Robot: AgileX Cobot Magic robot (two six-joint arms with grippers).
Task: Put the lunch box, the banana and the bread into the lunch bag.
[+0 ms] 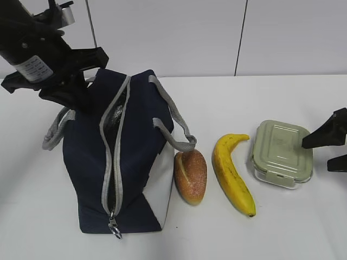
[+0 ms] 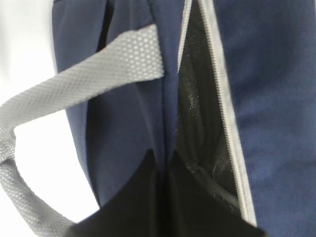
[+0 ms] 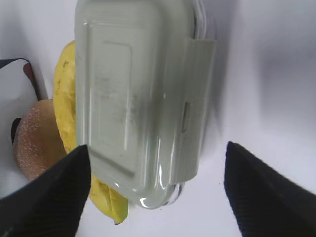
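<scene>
- A white table (image 1: 282, 233) fills the lower part of the exterior view, its surface plain and matte, with soft grey shadows lying on it.
- A pale wall (image 1: 173, 32) rises directly behind the table, meeting its far edge in a straight horizontal line.
- A thin dark vertical seam (image 1: 241, 35) runs down the wall to the table's far edge, right of the middle.
- A second dark seam (image 1: 93, 24) crosses the wall further left, slightly slanted, ending above the table's far edge.
</scene>
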